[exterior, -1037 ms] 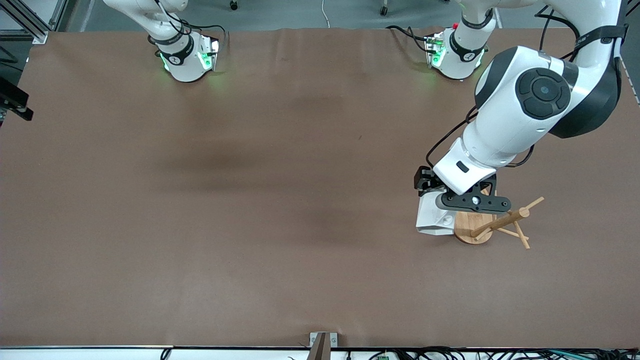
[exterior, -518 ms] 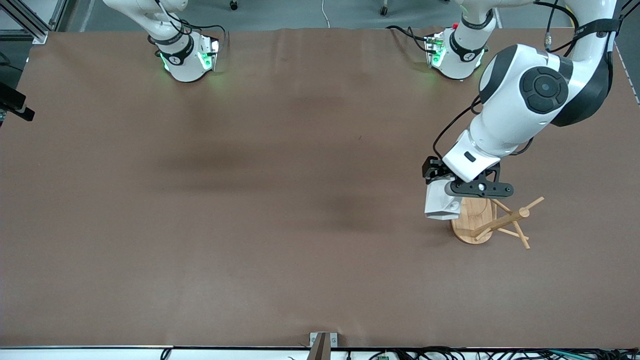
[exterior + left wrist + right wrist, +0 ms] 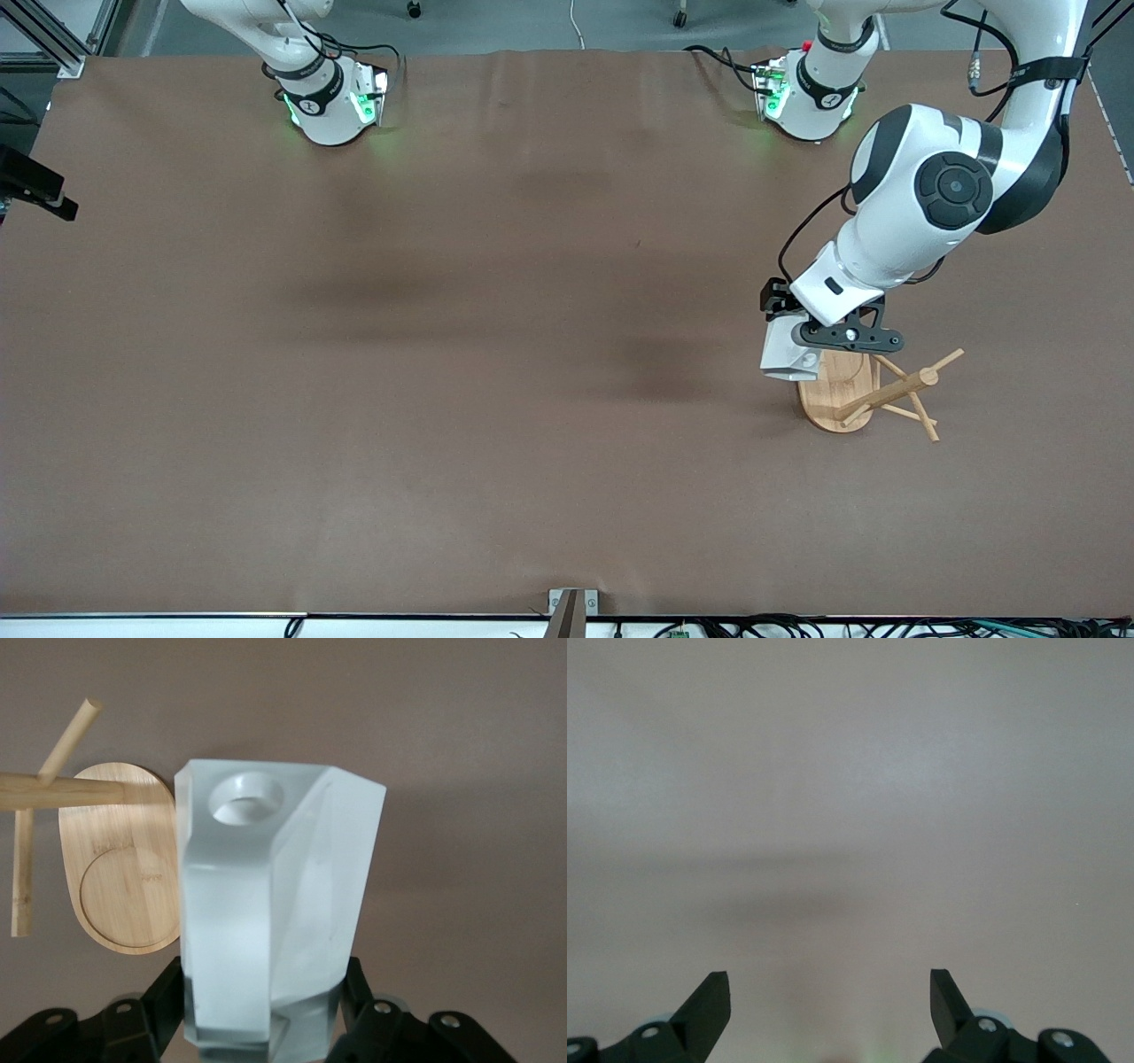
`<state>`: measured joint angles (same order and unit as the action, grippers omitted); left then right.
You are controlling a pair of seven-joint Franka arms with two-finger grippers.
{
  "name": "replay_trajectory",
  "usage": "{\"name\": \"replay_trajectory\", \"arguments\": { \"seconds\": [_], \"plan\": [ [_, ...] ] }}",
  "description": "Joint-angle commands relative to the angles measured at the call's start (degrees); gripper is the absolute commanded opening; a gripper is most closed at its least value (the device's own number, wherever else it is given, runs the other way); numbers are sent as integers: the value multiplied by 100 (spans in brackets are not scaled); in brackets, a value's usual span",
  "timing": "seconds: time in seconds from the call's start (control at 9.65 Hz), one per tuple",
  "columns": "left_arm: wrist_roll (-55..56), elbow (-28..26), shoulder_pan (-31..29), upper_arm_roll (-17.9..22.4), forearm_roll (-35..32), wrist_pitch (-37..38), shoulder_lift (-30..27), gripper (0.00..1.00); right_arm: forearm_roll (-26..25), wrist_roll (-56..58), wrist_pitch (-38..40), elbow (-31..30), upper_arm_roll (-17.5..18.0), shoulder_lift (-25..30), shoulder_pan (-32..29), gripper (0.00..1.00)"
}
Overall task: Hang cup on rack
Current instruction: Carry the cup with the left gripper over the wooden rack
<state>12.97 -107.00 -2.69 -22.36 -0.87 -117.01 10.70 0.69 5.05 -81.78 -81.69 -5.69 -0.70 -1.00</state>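
My left gripper (image 3: pixel 800 347) is shut on the white faceted cup (image 3: pixel 785 354) and holds it in the air, over the table at the edge of the rack's oval base. In the left wrist view the cup (image 3: pixel 275 904) fills the middle between the black fingers (image 3: pixel 146 1005), and the round hole in its handle faces the camera. The bamboo rack (image 3: pixel 873 394) stands on the table toward the left arm's end; its base (image 3: pixel 120 873) and a peg (image 3: pixel 53 790) lie beside the cup. My right gripper (image 3: pixel 830 992) is open and empty over bare table.
The brown table (image 3: pixel 496 354) spreads wide toward the right arm's end. Both arm bases stand along its edge farthest from the front camera. A black part (image 3: pixel 35 190) pokes in at the table's edge at the right arm's end.
My left gripper has carried the cup away from the front camera and a little toward the left arm's end, off the near part of the rack's base. The rack has not moved.
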Motion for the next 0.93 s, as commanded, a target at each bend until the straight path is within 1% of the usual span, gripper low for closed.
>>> {"name": "replay_trajectory", "arguments": {
  "seconds": [0.0, 0.1, 0.41, 0.83],
  "plan": [
    [-258, -374, -56, 64, 105, -146, -173, 21, -7, -74, -66, -110, -72, 78, 91, 99],
    [-434, -391, -82, 169, 105, -138, -199, 21, -16, -74, -83, -128, -73, 78, 92, 99],
    [-847, -409, -196, 240, 105, -138, -200, 21, 10, -83, -66, -137, -64, 78, 118, 100],
    [-1190, -426, -205, 337, 105, -138, -199, 21, 10, -100, -75, -137, -64, 78, 127, 100]
  ]
}}
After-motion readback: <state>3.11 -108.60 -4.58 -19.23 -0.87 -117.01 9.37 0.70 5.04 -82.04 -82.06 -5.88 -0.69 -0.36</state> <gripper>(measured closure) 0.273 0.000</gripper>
